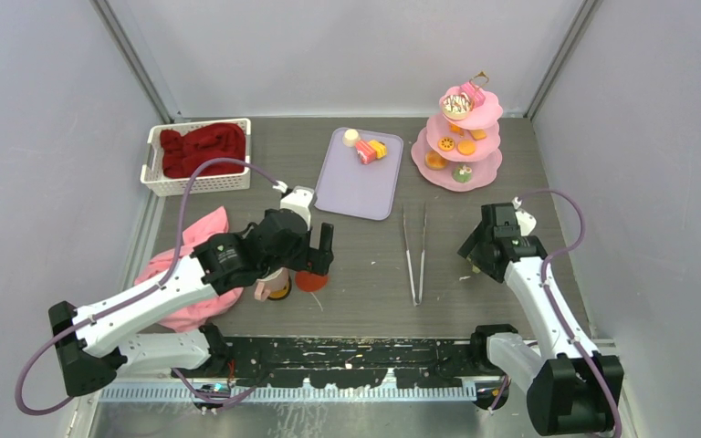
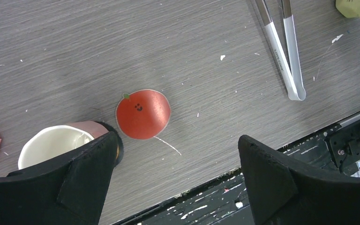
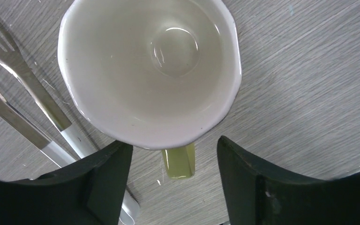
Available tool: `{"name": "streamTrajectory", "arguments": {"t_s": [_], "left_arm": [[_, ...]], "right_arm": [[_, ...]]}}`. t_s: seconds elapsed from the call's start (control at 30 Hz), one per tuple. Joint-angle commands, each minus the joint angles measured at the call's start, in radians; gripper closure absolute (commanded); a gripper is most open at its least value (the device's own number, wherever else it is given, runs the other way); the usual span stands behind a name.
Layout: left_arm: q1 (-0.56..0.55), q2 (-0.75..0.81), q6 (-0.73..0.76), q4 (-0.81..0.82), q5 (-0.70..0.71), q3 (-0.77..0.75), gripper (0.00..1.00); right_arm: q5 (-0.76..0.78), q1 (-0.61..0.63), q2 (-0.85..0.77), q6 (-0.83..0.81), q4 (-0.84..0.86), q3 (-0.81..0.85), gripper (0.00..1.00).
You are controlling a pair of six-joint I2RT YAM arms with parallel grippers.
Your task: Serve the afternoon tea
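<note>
The left end effector is held wide open over the surface with nothing gripped. A red-orange fruit-shaped coaster is seen between its fingers and a cream mug at lower left. The right end effector is also spread open and empty, with the green handle of a second cream mug between its fingers. Toy cakes are seen on a pink tiered stand at upper right.
</note>
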State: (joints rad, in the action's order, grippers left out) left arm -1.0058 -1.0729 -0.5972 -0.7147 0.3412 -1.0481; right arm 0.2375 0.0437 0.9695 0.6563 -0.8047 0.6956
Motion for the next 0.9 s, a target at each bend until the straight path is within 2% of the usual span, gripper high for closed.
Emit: {"name": "streamTrajectory", "arguments": {"t_s": [0.0, 0.03, 0.17, 0.27, 0.33, 0.37, 0.43, 0.5, 0.57, 0.63, 0.73, 0.87], "left_arm": [[0.003, 0.037, 0.032, 0.058, -0.004, 0.005, 0.0], [0.004, 0.041, 0.035, 0.058, 0.015, 0.01, 0.01], [0.003, 0.05, 0.052, 0.049, 0.026, 0.012, 0.01], [0.003, 0.051, 0.087, -0.036, 0.076, -0.026, 0.02], [0.005, 0.067, 0.115, -0.101, 0.137, -0.061, 0.01], [0.006, 0.079, 0.134, -0.127, 0.164, -0.073, 0.01], [0.022, 0.109, 0.164, -0.154, 0.192, -0.092, 0.01], [0.08, 0.134, 0.149, -0.168, 0.219, -0.093, 0.02], [0.169, 0.142, 0.134, -0.178, 0.166, -0.085, 0.03], [0.277, 0.136, 0.119, -0.192, 0.073, -0.085, 0.03], [0.407, 0.133, 0.102, -0.198, -0.018, -0.087, 0.03], [0.52, 0.164, 0.065, -0.193, -0.024, -0.076, 0.03]], "right_arm": [[-0.006, -0.008, -0.022, 0.031, 0.105, -0.017, 0.36], [-0.001, -0.008, -0.017, 0.032, 0.108, -0.013, 0.45], [0.006, -0.008, 0.019, 0.03, 0.098, 0.009, 0.7], [0.069, -0.008, 0.006, 0.033, 0.075, 0.039, 0.82], [0.124, -0.008, -0.023, 0.026, 0.053, 0.077, 0.96], [0.143, -0.008, -0.035, 0.005, 0.049, 0.099, 0.99], [0.126, -0.008, -0.06, -0.062, 0.055, 0.156, 0.99], [0.014, -0.003, -0.097, -0.157, 0.126, 0.192, 0.99], [-0.15, 0.017, -0.145, -0.214, 0.223, 0.196, 0.99], [-0.237, 0.078, -0.161, -0.225, 0.292, 0.214, 0.99], [-0.222, 0.277, -0.102, -0.237, 0.314, 0.276, 0.99], [-0.15, 0.645, 0.056, -0.274, 0.337, 0.332, 0.99]]}}
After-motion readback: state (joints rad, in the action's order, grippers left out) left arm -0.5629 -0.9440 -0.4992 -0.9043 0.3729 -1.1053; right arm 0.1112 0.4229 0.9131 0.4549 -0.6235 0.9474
